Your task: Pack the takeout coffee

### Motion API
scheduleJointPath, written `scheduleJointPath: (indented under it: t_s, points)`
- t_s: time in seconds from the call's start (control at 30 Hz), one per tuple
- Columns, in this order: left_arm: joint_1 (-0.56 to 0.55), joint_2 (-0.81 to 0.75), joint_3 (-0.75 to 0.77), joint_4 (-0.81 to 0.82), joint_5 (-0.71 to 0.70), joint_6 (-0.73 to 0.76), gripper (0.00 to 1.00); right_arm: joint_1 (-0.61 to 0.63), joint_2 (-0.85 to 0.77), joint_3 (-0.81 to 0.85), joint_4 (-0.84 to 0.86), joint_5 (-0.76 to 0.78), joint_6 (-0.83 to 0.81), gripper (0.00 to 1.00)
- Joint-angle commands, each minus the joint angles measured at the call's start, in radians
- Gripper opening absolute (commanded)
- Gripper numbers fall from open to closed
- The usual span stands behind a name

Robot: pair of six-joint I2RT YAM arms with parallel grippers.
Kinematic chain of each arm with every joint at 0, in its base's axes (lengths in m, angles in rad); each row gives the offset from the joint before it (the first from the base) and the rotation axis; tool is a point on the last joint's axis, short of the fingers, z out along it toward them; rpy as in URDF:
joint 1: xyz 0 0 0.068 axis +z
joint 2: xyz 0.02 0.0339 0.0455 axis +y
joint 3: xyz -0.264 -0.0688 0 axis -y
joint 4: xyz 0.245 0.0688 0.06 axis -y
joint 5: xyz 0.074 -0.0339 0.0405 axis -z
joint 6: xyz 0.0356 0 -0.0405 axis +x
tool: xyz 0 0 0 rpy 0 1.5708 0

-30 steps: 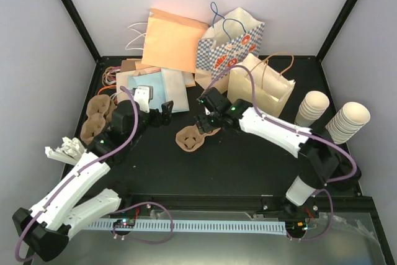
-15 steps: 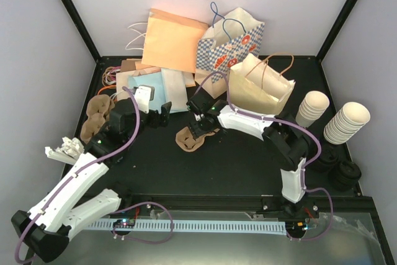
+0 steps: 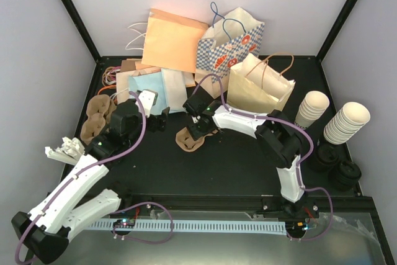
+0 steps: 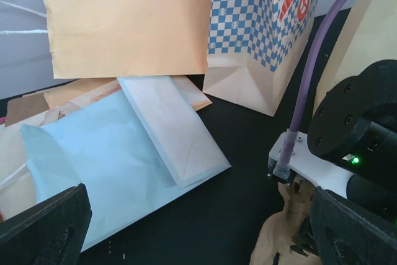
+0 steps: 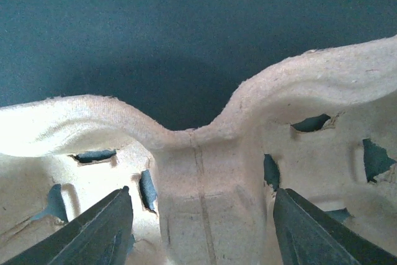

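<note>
The takeout coffee is out of view in every view. A brown pulp cup carrier [image 3: 189,139] lies mid-table. My right gripper [image 3: 200,130] is lowered onto it. In the right wrist view the right gripper [image 5: 201,228] is open, one finger in each well either side of the carrier's middle ridge [image 5: 198,172], with a gap still showing on both sides. My left gripper [image 3: 160,119] hangs just left of the carrier, open and holding nothing. The left wrist view has the left gripper [image 4: 198,234] facing the paper bags, the carrier [image 4: 279,246] at lower right.
Paper bags crowd the back: orange [image 3: 173,38], blue-checked [image 3: 229,44], an open cream one [image 3: 260,88], flat pale-blue ones [image 3: 152,91]. More carriers [image 3: 96,116] are stacked at left. Lidless cup stacks [image 3: 347,122] and loose black lids [image 3: 344,175] stand at right.
The right arm has folded and swung left, bringing its gripper down onto the carrier with the jaws narrowing. The left gripper has shifted slightly and stays wide.
</note>
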Motion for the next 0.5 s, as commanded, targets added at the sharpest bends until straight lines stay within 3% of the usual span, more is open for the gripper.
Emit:
scheduleJointPath:
  t_s: [0.0,0.47]
  points:
    - [0.005,-0.021,0.000,0.040,-0.021,0.038,0.99,0.010,0.023,0.025,-0.022,0.035,-0.016,0.65]
    - [0.005,-0.030,-0.007,0.040,-0.015,0.041,0.99,0.019,0.040,0.027,-0.036,0.061,-0.012,0.55]
